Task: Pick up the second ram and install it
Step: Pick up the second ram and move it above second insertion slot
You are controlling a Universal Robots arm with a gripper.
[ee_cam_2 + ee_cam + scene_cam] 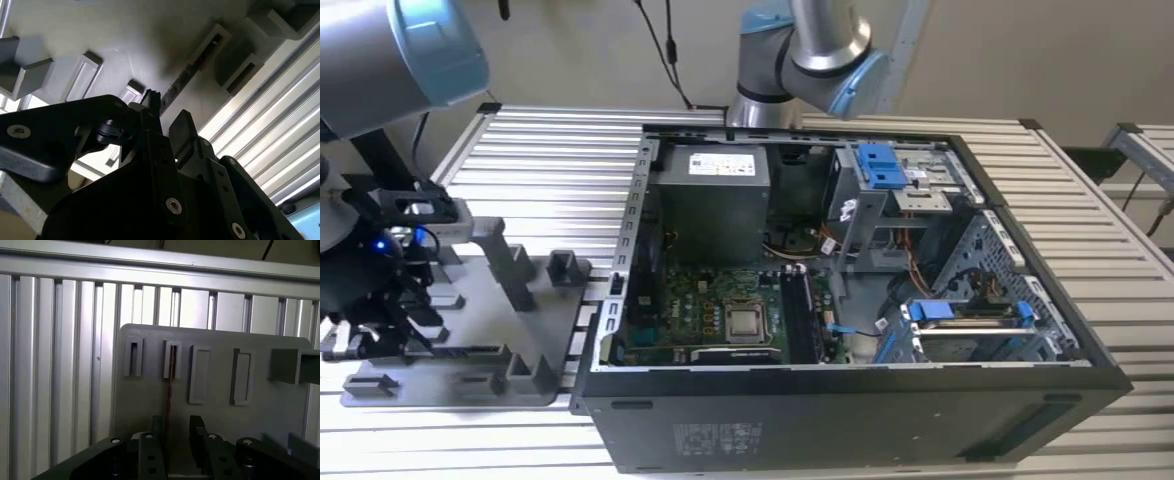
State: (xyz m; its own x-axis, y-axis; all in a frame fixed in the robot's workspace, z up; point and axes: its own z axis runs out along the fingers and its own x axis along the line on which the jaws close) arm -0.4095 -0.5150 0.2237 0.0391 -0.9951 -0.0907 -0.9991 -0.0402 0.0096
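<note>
**Gripper [176,429] set about the second ram [170,390] in its tray**

The pick-up step is judged to be in hand, with the stick not yet lifted; in the first wrist view the gripper is seen open and holding nothing, a finger either side of the second ram; the stick is stood on edge in a slot of the grey holder tray [145,405], nearer one finger than the other; a centred, square closing on its flat faces is judged to be called for; the open computer case [854,430] is seen well apart.
</note>
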